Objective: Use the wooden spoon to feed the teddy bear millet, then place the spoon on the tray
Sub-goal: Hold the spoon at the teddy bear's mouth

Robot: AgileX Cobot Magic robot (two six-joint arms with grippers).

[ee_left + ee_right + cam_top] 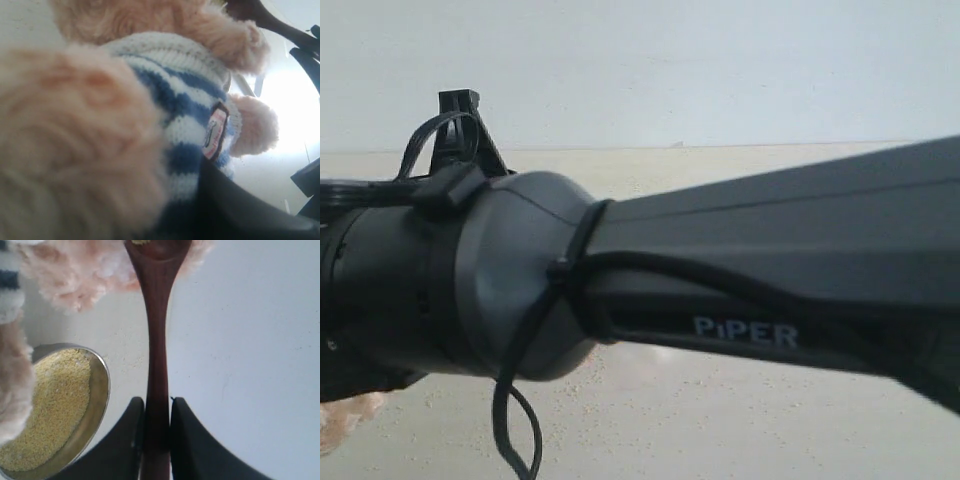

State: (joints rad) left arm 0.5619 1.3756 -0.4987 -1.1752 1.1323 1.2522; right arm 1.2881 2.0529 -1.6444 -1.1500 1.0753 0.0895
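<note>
The teddy bear fills the left wrist view: light-brown fur, blue-and-white striped shirt, small crest badge. My left gripper is shut on its body. One dark finger presses the shirt; fur hides the other. My right gripper is shut on the handle of the wooden spoon. The spoon's bowl reaches up against the bear's fur, with a few yellow grains in it. Millet fills the steel bowl beside the handle. The white tray lies on the handle's other side.
A dark arm link marked PiPER crosses the whole exterior view and hides the work area. Below it shows pale tabletop with scattered grains, and a bit of fur at the lower left.
</note>
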